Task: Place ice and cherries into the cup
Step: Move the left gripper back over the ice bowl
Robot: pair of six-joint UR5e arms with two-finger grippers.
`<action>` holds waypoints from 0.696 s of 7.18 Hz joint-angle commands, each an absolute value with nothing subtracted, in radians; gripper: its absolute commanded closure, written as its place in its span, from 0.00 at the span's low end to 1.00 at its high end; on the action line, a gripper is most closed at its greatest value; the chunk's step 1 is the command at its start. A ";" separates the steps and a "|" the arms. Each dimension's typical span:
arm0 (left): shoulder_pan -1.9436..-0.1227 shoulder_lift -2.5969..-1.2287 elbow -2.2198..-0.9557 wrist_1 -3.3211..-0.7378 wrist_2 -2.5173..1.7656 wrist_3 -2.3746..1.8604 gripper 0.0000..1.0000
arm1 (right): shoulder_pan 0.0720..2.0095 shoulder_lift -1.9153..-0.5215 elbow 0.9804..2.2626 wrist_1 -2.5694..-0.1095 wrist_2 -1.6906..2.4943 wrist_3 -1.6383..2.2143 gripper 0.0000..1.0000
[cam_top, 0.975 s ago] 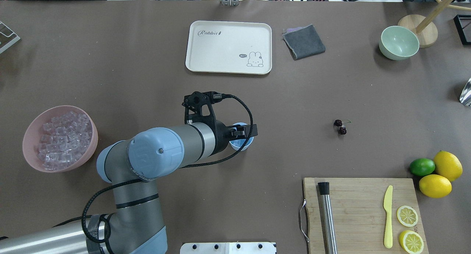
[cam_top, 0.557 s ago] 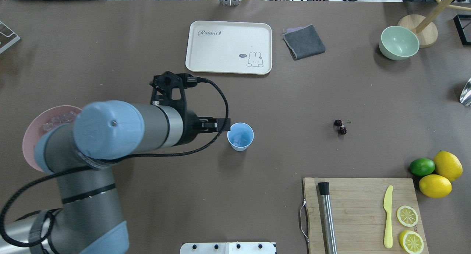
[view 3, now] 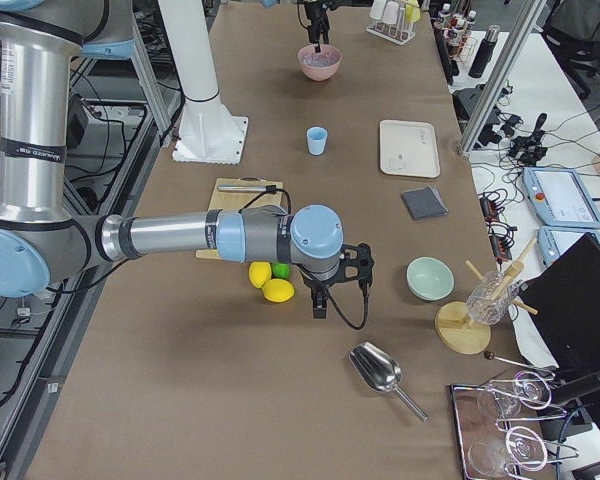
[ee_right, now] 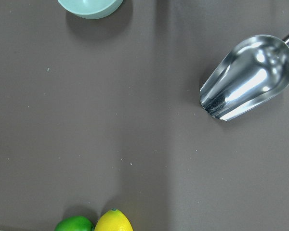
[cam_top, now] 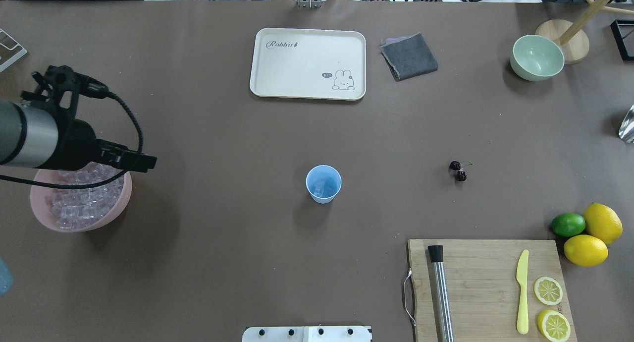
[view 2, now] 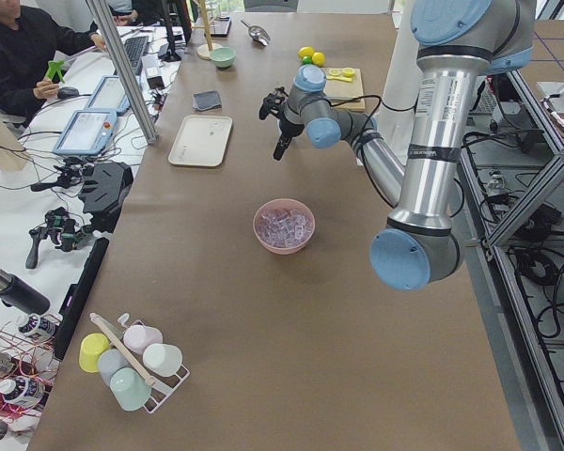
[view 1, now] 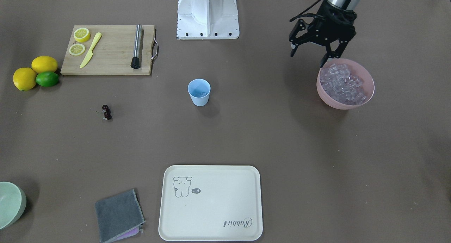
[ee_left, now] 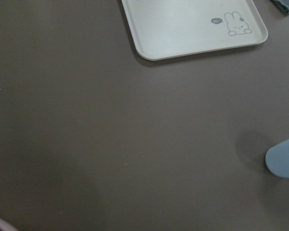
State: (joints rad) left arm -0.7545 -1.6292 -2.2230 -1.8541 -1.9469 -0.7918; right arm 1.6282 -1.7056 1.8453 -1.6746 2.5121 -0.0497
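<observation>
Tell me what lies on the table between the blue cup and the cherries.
Nothing does. Between the blue cup and the cherries there is only bare brown table. The overhead view shows this plainly, and the front-facing view agrees.

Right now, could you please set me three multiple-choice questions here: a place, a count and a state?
1. The cherries lie: A in the cup; B on the cutting board; C on the bare table.
2. Whole lemons beside the lime: A one; B two; C three.
3. The left pincer is: A open, empty; B shut on ice; C shut on the cup.
C: only brown surface lies under them. B: two lie by the lime. A: fingers spread, nothing between.
</observation>
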 commanded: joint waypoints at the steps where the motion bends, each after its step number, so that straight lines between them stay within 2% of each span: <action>1: -0.808 -1.542 -2.156 -1.928 -1.991 -0.768 0.03 | 1.625 -1.703 1.845 -1.675 2.513 -0.049 0.00; 2: -0.818 -1.543 -2.110 -1.930 -1.990 -0.765 0.03 | 1.621 -1.700 1.845 -1.675 2.513 -0.049 0.00; 5: -0.819 -1.505 -2.088 -1.933 -1.994 -0.799 0.03 | 1.618 -1.698 1.845 -1.674 2.514 -0.049 0.00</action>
State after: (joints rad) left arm -0.8182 -1.5209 -2.0920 -1.9297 -1.9931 -0.7753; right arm 1.6199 -1.6994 1.8454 -1.6749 2.5140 -0.0491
